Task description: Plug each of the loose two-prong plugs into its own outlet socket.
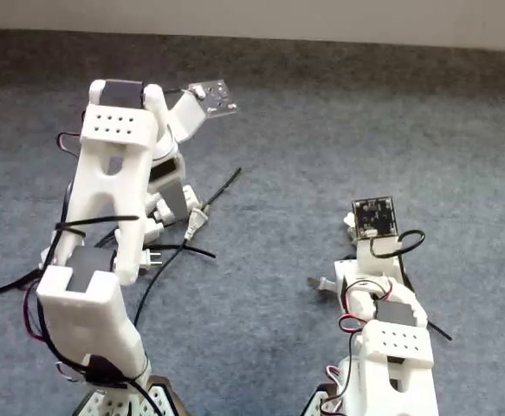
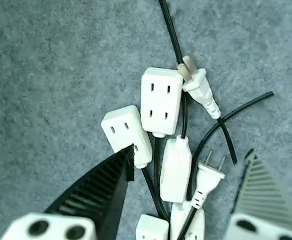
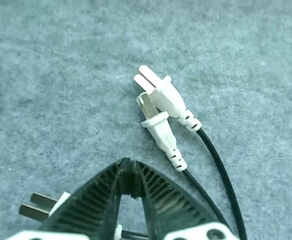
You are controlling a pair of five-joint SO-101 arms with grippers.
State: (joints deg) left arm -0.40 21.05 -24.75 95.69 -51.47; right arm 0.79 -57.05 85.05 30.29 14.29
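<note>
Left wrist view: 2-prong plug [image 2: 207, 176] between jaws

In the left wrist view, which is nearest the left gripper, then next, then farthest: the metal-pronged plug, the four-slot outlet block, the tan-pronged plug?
1. Metal-pronged plug: between the open jaws of the left gripper.
2. Four-slot outlet block: farther out, ahead of the jaws.
3. Tan-pronged plug: farthest, beside the block's far corner.

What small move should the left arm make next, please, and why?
Probably lower the open left gripper and close it on the loose plug lying between its fingers: it is unplugged, and the double socket nearby has free slots. The right gripper is shut on nothing.
</note>
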